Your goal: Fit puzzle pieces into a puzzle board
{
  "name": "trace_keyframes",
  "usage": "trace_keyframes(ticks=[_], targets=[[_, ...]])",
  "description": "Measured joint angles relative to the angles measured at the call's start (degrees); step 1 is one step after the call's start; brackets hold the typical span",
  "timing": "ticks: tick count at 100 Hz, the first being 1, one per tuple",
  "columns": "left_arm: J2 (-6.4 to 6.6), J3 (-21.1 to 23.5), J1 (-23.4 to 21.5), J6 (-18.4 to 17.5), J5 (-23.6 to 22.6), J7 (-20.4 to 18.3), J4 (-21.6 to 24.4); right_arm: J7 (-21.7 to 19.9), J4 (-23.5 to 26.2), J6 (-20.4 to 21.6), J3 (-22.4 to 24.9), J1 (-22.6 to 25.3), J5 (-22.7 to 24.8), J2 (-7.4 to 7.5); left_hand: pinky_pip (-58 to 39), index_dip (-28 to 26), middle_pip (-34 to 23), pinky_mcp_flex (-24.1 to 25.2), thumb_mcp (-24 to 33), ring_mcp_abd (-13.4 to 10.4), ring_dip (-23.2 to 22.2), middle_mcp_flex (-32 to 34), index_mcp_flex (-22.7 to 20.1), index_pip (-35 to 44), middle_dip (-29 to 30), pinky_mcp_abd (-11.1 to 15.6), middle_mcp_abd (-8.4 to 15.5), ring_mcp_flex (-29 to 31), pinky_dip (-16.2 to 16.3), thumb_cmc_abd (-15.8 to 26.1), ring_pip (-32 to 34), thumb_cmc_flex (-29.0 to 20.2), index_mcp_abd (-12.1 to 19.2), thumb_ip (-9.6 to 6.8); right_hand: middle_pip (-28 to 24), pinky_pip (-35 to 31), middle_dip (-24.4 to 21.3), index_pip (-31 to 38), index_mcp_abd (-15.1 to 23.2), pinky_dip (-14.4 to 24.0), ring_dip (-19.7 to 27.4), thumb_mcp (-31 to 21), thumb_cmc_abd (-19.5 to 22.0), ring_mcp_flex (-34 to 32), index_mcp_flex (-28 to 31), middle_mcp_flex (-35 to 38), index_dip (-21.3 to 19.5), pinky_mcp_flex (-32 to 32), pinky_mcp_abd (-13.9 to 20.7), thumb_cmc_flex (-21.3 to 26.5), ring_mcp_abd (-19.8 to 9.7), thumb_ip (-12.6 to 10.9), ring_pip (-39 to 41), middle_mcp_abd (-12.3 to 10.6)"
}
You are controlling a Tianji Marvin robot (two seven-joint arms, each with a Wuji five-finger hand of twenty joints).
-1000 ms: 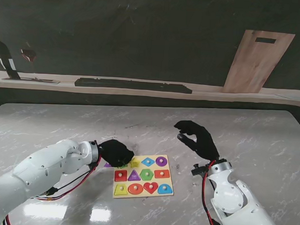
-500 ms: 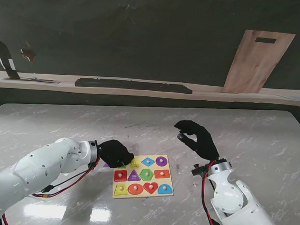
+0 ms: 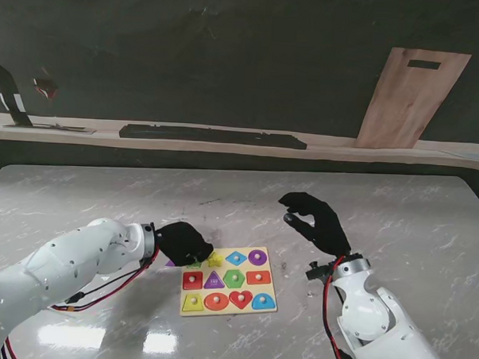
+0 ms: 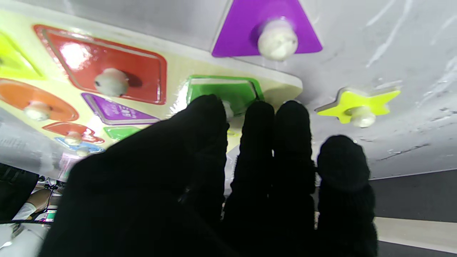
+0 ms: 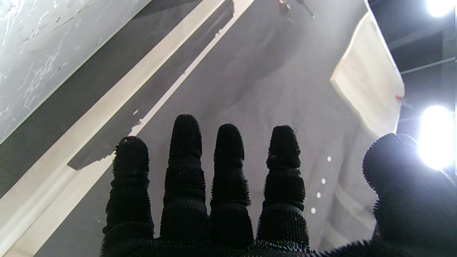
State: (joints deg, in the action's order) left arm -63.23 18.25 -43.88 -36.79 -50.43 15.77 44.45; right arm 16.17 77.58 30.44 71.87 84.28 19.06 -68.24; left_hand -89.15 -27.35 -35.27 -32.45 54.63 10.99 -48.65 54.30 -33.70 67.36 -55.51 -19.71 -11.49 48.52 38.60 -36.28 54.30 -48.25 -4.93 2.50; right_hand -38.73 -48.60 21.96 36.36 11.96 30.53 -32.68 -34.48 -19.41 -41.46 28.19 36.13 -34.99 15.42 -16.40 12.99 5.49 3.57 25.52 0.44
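From the stand view, the flat wooden puzzle board (image 3: 229, 281) with its coloured shape pieces lies on the white marble surface (image 3: 397, 210), near me and about midway between the arms. The left robot hand (image 3: 183, 242), black-gloved, sits over the board's far left corner. Whether it grips anything there I cannot tell. The right robot hand (image 3: 313, 222) hangs raised to the right of the board, fingers curled loosely, grasping nothing.

Over to the left wrist camera: the left robot hand (image 4: 228, 185) has its fingertips (image 4: 209, 114) bunched at the white knob of a green pentagon piece (image 4: 228, 91) in the board's corner, beside a red square piece (image 4: 107, 67). A purple triangle piece (image 4: 267, 28) and a yellow-green star piece (image 4: 357, 103) lie loose on the marble, just off the board's edge.

Right wrist camera now: the right robot hand (image 5: 228, 200) shows fingers spread and released, pointing at the dark wall, with a pale wooden board (image 5: 367, 85) leaning there.
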Motion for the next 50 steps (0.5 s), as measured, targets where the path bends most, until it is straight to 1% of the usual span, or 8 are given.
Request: trace_keyframes(ticks=[17, 30, 32, 33, 35, 44, 46, 50], targets=[[0.04, 0.32, -0.27, 0.79, -0.1, -0.36, 0.32, -0.03, 0.02, 0.03, 0.02, 0.05, 0.0, 0.0, 0.0, 0.04, -0.98, 0.0, -1.91, -0.06, -0.01, -0.01, 0.0, 0.0, -1.33, 0.0, -0.02, 0.0, 0.0, -0.01, 0.0, -0.04, 0.22, 0.02, 0.0, 0.0, 0.0, 0.0, 0.0, 0.0, 0.0, 0.0, 0.0, 0.0, 0.0, 0.0, 0.0, 0.0, 0.0, 0.0, 0.0, 0.0, 0.0, 0.0], [0.15, 0.32, -0.29, 0.91, -0.16, -0.6, 0.59, -0.03, 0.03, 0.08, 0.06, 0.09, 0.0, 0.0, 0.0, 0.04, -1.03, 0.0, -1.91, -0.09, -0.01, -0.01, 0.0, -0.05, -1.46, 0.0, -0.02, 0.0, 0.0, 0.01, 0.0, -0.16, 0.24, 0.02, 0.0, 0.0, 0.0, 0.0, 0.0, 0.0, 0.0, 0.0, 0.0, 0.0, 0.0, 0.0, 0.0, 0.0, 0.0, 0.0, 0.0, 0.0, 0.01, 0.0], [0.16, 0.32, -0.29, 0.92, -0.16, -0.61, 0.61, -0.03, 0.04, 0.09, 0.06, 0.1, 0.01, 0.0, 0.0, 0.04, -1.03, 0.0, -1.91, -0.09, -0.01, -0.01, 0.0, -0.06, -1.46, 0.0, -0.02, 0.0, 0.0, 0.01, 0.0, -0.17, 0.24, 0.14, 0.0, 0.0, 0.0, 0.0, 0.0, 0.0, 0.0, 0.0, 0.0, 0.0, 0.0, 0.0, 0.0, 0.0, 0.0, 0.0, 0.0, 0.0, 0.0, 0.0], [0.16, 0.32, -0.3, 0.93, -0.16, -0.62, 0.61, -0.02, 0.04, 0.09, 0.06, 0.11, 0.01, 0.0, 0.0, 0.04, -1.03, 0.01, -1.86, -0.1, -0.01, -0.01, 0.0, -0.06, -1.46, 0.0, -0.02, 0.0, 0.0, 0.01, 0.0, -0.22, 0.24, 0.51, 0.0, 0.0, 0.0, 0.0, 0.0, 0.0, 0.0, 0.0, 0.0, 0.0, 0.0, 0.0, 0.0, 0.0, 0.0, 0.0, 0.0, 0.0, 0.0, 0.0], [0.16, 0.32, -0.3, 0.95, -0.16, -0.63, 0.62, -0.01, 0.05, 0.09, 0.07, 0.11, 0.03, 0.0, 0.0, 0.04, -1.03, 0.01, -1.86, -0.11, -0.01, -0.01, 0.0, -0.07, -1.55, 0.0, 0.0, 0.0, 0.0, 0.02, 0.0, -0.23, 0.25, 0.52, 0.0, 0.0, 0.0, 0.0, 0.0, 0.0, 0.0, 0.0, 0.0, 0.0, 0.0, 0.0, 0.0, 0.0, 0.0, 0.0, 0.0, 0.0, 0.0, 0.0], [0.22, 0.41, -0.36, 1.16, -0.17, -0.65, 0.76, 0.02, 0.06, 0.11, 0.09, 0.15, 0.08, 0.0, 0.0, 0.04, -1.03, 0.01, -3.12, -1.38, -0.01, -0.65, 0.09, -0.23, -1.65, 0.0, 1.09, -0.05, 0.0, 0.64, 0.0, -0.67, 0.66, 0.59, 0.0, 0.0, 0.0, 0.0, 0.0, 0.0, 0.0, 0.0, 0.0, 0.0, 0.0, 0.0, 0.0, 0.0, 0.0, 0.0, 0.0, 0.0, 0.01, 0.0], [0.26, 0.45, -0.39, 1.23, -0.21, -0.68, 0.84, 0.02, 0.06, 0.12, 0.09, 0.16, 0.08, 0.0, 0.0, 0.04, -1.15, 0.04, -3.36, -1.48, -0.01, -1.28, 0.42, -0.71, -1.71, 0.0, 1.16, -0.97, 0.0, 0.86, 0.02, -0.72, 0.83, 0.95, 0.0, 0.0, 0.0, 0.0, 0.0, 0.0, 0.0, 0.0, 0.0, 0.0, 0.0, 0.0, 0.0, 0.0, 0.0, 0.0, 0.0, 0.0, 0.0, 0.0], [0.38, 0.72, -0.52, 1.41, -0.36, -0.87, 1.11, 0.03, 0.06, 0.12, 0.1, 0.17, 0.08, 0.0, 0.0, 0.04, -1.99, 1.24, -4.24, -1.65, 0.0, -2.61, 1.05, -1.54, -1.67, 0.0, 1.42, -1.44, 0.0, 1.22, 0.02, -0.77, 0.87, 0.95, 0.0, 0.0, 0.0, 0.0, 0.0, 0.0, 0.0, 0.0, 0.0, 0.0, 0.0, 0.0, 0.0, 0.0, 0.0, 0.0, 0.0, 0.0, 0.0, 0.0]])
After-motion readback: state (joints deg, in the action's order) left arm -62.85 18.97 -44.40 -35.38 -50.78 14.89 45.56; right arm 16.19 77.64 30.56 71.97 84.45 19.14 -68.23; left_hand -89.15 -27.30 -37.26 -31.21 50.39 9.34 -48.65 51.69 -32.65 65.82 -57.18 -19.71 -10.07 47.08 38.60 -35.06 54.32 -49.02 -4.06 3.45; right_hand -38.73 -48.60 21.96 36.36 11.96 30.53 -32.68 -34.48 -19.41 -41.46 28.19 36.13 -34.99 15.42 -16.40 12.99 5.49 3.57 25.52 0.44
